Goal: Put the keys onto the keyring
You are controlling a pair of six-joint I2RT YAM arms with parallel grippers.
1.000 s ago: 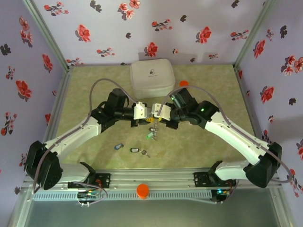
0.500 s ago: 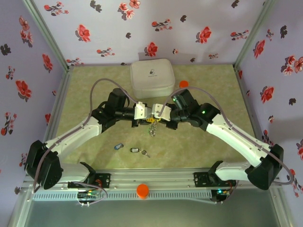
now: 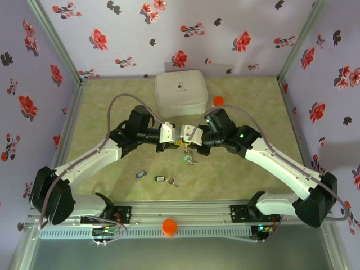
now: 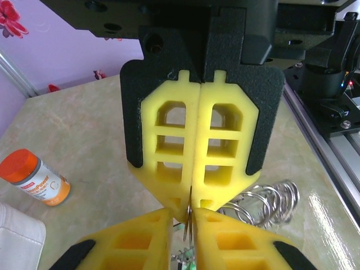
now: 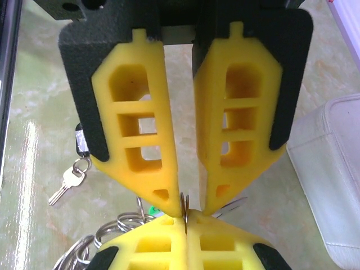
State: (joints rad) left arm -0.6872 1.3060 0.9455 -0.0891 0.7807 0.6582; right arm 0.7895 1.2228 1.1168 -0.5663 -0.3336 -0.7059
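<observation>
Both grippers meet tip to tip above the middle of the table. My right gripper [image 3: 188, 140] [image 5: 187, 217] is shut on the keyring [image 5: 185, 205], a thin grey wire loop held edge-on. My left gripper [image 3: 178, 140] [image 4: 189, 214] straddles the same wire [image 4: 189, 220] with a narrow gap on one side. Coiled rings [image 4: 264, 199] and a green-tagged key [image 3: 188, 158] hang below the tips. A blue-tagged key [image 3: 140, 174] and a black-tagged key [image 3: 161, 179] [image 5: 68, 183] lie on the table nearer the arm bases.
A white square case [image 3: 180, 93] sits at the back centre. An orange-capped pill bottle [image 3: 218, 101] [image 4: 35, 177] lies beside it on the right. An orange knob [image 3: 169, 226] sticks up from the near rail. Flowered walls close in three sides.
The hanging rings and green tag swung slightly to the right. My left jaws narrowed a little around the wire. Both grippers stay tip to tip.
</observation>
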